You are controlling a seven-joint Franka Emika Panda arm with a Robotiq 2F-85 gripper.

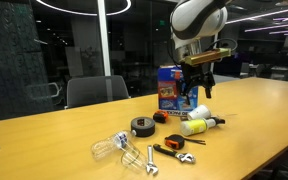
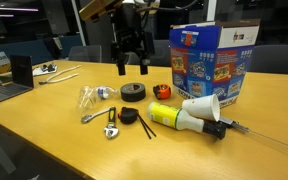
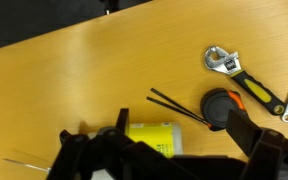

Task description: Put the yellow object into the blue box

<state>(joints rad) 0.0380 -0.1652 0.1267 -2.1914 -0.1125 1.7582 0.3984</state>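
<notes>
Gripper (image 2: 131, 67) is hanging above the table, jaws spread wide and gripping nothing. Yellow object (image 2: 165, 116) is lying on its side on the tabletop near the blue box (image 2: 209, 60), outside it. In the wrist view the gripper's dark body is hiding the object's lower edge. White cone cup (image 2: 203, 107) is overlapping one end; contact unclear. Adjustable wrench (image 3: 240, 77) is lying nearby.

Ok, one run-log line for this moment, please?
gripper: open, empty | yellow object: lying on table | blue box: upright, object not inside
</notes>
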